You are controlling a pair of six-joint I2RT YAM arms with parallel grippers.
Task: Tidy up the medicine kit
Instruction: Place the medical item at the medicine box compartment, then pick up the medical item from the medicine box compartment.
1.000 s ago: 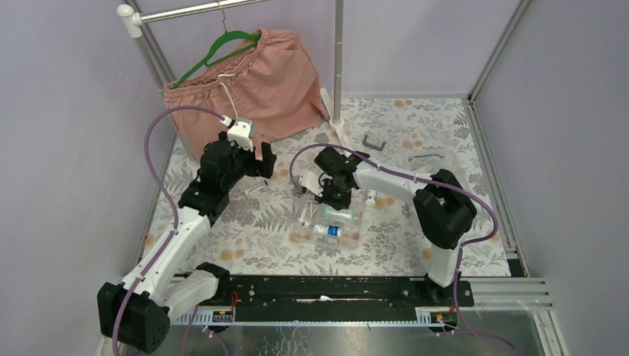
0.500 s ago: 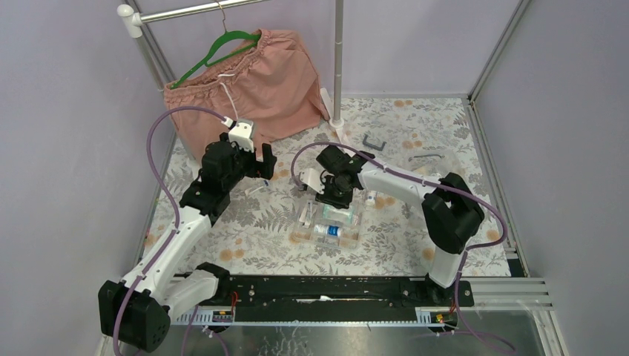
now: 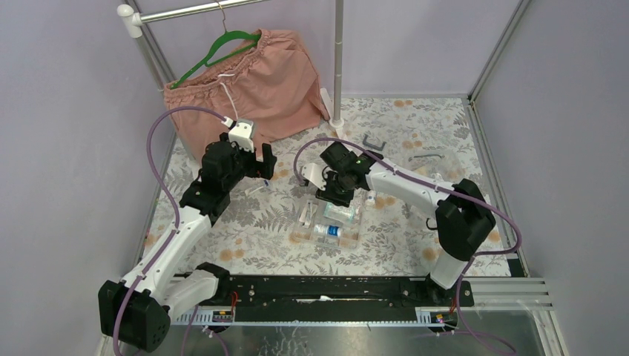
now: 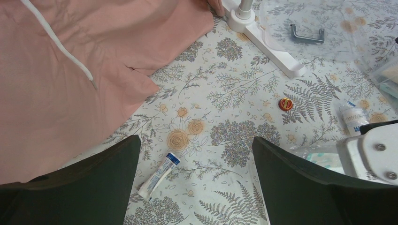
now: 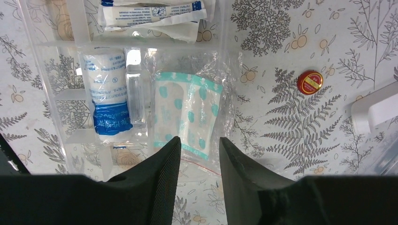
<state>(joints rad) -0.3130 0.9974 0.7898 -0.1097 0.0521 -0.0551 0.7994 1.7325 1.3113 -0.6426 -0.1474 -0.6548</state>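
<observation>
Right wrist view shows you the right jaws a little apart with nothing between them, just short of the teal-patterned sachet in its clear bag (image 5: 187, 112). The sachet lies flat in the widest bay of the clear plastic compartment box (image 5: 77, 28). I judge the jaws are parted to take hold of it.

Left of those jaws, a white bandage roll with a blue label (image 5: 107, 101) lies lengthwise, probably so it fits between the dividers. Beyond the sachet, flat white-and-blue packets (image 5: 150, 11) fill the far bay. A small red round tin (image 5: 309, 82) sits on the desk to the right of the jaws, outside the box.

The left jaws are spread wide and empty above the desk, with a small white-and-blue tube (image 4: 158, 174) lying between them. That does not look like a line-up for picking it.

You cannot tell whether the bag's near edge touches the right jaws. They hide the box's near wall, and the labels are too small to read.
</observation>
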